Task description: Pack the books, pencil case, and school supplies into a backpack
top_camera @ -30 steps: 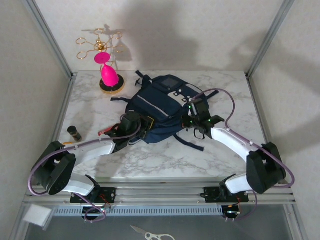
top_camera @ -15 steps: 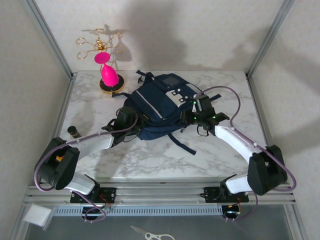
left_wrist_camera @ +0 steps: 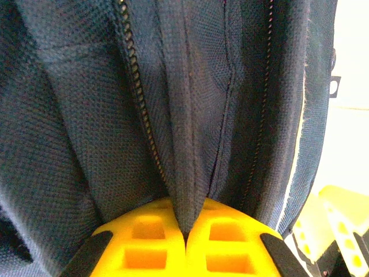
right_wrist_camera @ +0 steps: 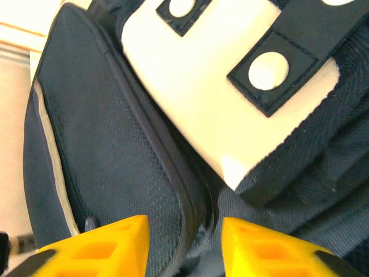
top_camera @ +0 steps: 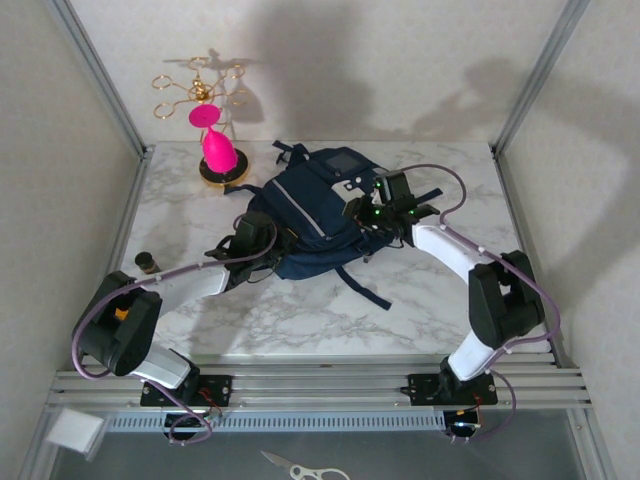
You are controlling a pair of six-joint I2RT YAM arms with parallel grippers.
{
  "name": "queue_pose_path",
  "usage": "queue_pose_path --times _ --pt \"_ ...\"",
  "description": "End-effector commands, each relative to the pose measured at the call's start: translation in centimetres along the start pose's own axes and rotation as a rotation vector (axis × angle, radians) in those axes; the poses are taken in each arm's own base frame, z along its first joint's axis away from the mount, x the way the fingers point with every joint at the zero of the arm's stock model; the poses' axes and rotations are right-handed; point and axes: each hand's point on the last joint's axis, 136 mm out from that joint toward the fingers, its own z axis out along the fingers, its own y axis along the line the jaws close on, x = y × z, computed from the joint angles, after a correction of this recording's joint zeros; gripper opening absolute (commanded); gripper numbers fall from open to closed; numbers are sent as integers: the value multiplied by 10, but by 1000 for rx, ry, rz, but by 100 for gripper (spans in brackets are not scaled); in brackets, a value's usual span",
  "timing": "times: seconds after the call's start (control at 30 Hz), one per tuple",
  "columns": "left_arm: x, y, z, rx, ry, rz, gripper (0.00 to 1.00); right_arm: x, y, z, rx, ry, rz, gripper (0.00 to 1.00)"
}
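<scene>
The navy backpack [top_camera: 318, 215] lies mid-table, front patches up. My left gripper [top_camera: 262, 238] sits at its near-left edge. In the left wrist view its yellow fingertips [left_wrist_camera: 144, 242] are shut on a fold of the backpack's navy fabric [left_wrist_camera: 190, 144] beside a zipper. My right gripper [top_camera: 367, 212] rests on the backpack's right side, open. Its yellow fingers [right_wrist_camera: 109, 245] stand apart, with a raised dark seam [right_wrist_camera: 193, 213] between them and the grey-white patch [right_wrist_camera: 219, 104] just beyond. The books, pencil case and school supplies are out of view.
A gold stand with a pink piece [top_camera: 218, 150] stands at the back left corner. A small dark cylinder [top_camera: 147, 263] stands near the table's left edge. Loose dark straps [top_camera: 365, 285] trail from the backpack toward the front.
The right gripper has opened and moved up and left onto the backpack's front. The left gripper, still shut on fabric, has pushed farther back, and the backpack has shifted slightly left.
</scene>
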Motion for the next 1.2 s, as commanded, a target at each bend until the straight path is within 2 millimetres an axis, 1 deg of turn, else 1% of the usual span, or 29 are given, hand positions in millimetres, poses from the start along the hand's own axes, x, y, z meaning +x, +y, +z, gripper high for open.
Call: queue_pose_path --times 0.0,0.1,0.13,0.2,0.27,0.3,0.33,0.37,0.47,0.57,0.6,0.7,0.8,0.9,0.93,1.0,1.07,1.17 --pt "-17 -18 2 40 -57 14 0 -2 21 8 -56 0 59 36" --pt "-15 -20 5 36 -45 22 0 -1 21 18 -55 -1 89 33" --pt "-14 -21 6 39 -42 24 0 0 17 21 -46 5 104 32" --pt "-14 -26 7 52 -34 44 0 -1 19 23 -68 -7 117 23" --pt "-13 -28 7 34 -24 73 0 -5 30 17 -121 -27 129 12" --pt "-13 -29 7 27 -22 87 0 -8 34 12 -139 -41 138 9" --pt "-13 -30 5 23 -21 98 2 -10 39 6 -162 -55 147 5" --pt "-13 -33 1 30 -22 110 8 -12 43 0 -185 -71 156 0" --pt "-13 -34 -17 13 -37 158 26 -17 55 -16 -248 -106 198 0" --pt "-10 -23 -40 -66 -63 197 32 -12 60 -24 -314 -100 262 0" --pt "-8 -23 -47 -69 -79 198 34 -10 62 -25 -336 -94 275 0" --pt "10 -30 -69 -50 -108 187 40 -7 70 -28 -396 -74 306 0" --pt "36 -48 -76 -15 -104 189 43 -6 77 -32 -421 -76 306 0" --pt "56 -69 -74 10 -103 201 45 0 85 -33 -449 -62 297 0" --pt "61 -74 -70 1 -103 214 46 2 86 -33 -459 -55 297 0" --pt "68 -75 -58 -55 -98 234 46 5 87 -30 -465 -41 304 0" --pt "71 -79 -47 -94 -111 262 46 9 87 -28 -470 -33 310 0" --pt "65 -82 -41 -160 -180 299 46 14 90 -29 -488 -26 320 0"
